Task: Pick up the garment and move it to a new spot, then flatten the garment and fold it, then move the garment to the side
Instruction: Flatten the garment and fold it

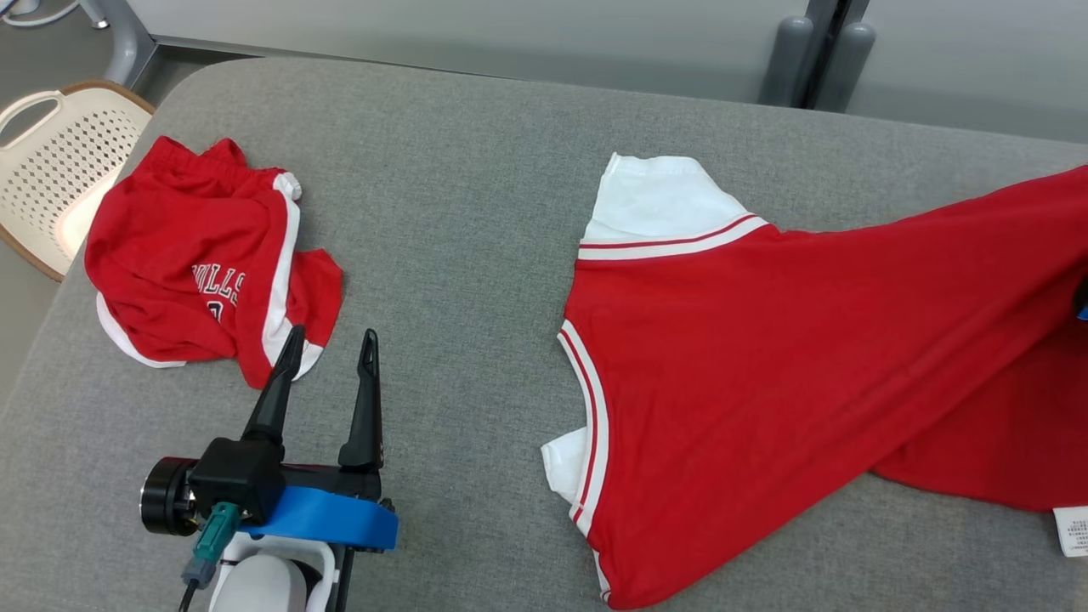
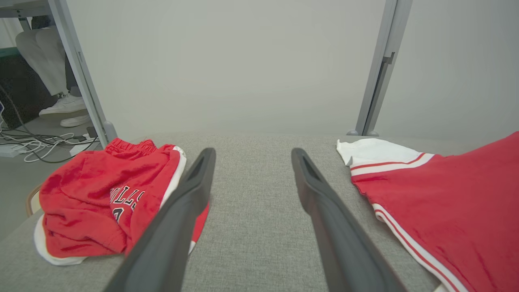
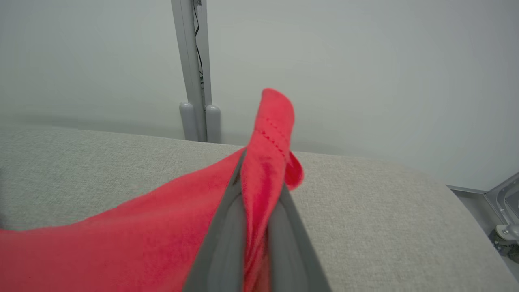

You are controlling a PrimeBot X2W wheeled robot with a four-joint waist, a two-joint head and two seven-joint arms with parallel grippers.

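The garment (image 1: 765, 357), a red jersey with white striped sleeves, lies spread over the right half of the grey padded table (image 1: 459, 212). Its right end rises off the cloth toward the view's right edge. In the right wrist view my right gripper (image 3: 261, 174) is shut on a bunched fold of the garment (image 3: 267, 134), which sticks up past the fingertips. My left gripper (image 1: 331, 336) hovers open over the table's front left with nothing between its fingers. In the left wrist view the left gripper (image 2: 252, 154) points at bare table, with the garment (image 2: 454, 202) to its right.
Crumpled red shorts (image 1: 204, 263) with white trim lie at the table's left, overlapped by the left finger's tip in the head view. A cream perforated basket (image 1: 51, 161) stands beyond the left edge. Grey posts (image 1: 816, 51) rise behind. A person's shoes (image 2: 65, 107) and cables lie on the floor.
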